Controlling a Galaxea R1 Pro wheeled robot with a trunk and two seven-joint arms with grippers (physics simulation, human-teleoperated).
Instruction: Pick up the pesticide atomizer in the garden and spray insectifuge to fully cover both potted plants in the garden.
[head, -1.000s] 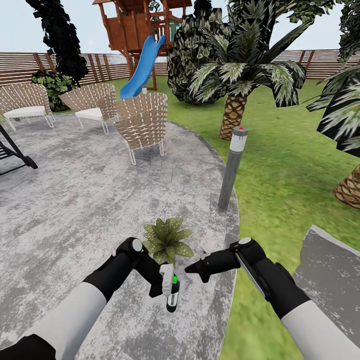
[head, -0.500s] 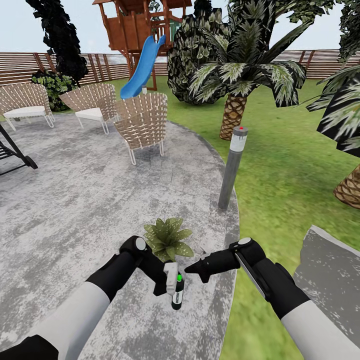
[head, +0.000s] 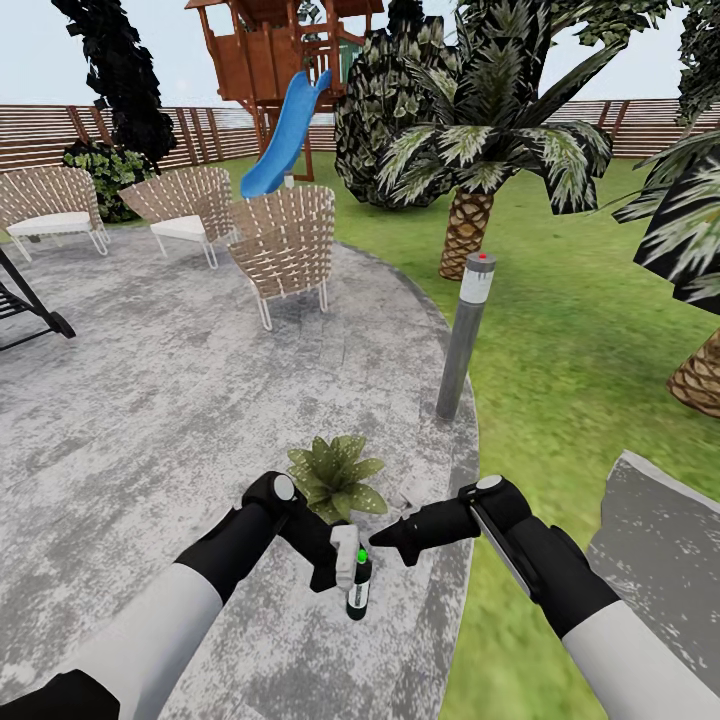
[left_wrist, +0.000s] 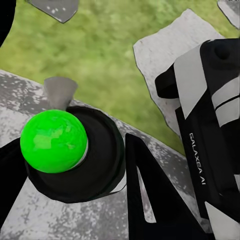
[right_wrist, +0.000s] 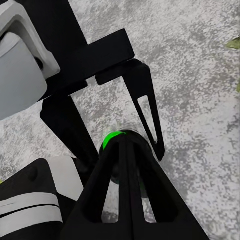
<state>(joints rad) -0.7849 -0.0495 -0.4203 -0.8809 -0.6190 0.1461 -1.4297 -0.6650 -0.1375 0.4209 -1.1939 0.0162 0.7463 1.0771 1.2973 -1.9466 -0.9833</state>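
A round grey stone patio (head: 150, 400) lay in the garden, bordered by lawn (head: 570, 330), a slatted fence and palms. Over its near edge hung the pesticide atomizer (head: 358, 592), a slender dark bottle with a white band; its top read green here rather than red. It stood roughly upright in the left gripper (head: 345, 565), whose fingers were closed around its upper body, just on the robot's side of a potted plant (head: 335, 478).

In the left wrist view the green cap (left_wrist: 53, 141) sat on a dark round shoulder, a black finger close beside it. The bottle looked light, rigid and smooth-sided, so I judged it liable to twist or slip under a loose pinch; the mid-body below the cap seemed the sound place to hold, leaving the top free to press.

The right gripper (head: 385, 540) pointed at the cap from the other side, its fingers (right_wrist: 125, 170) drawn together to a near point with nothing between them.

Beyond stood a grey lamp post (head: 463, 340), wicker chairs (head: 285, 245) and a blue slide (head: 280, 135).
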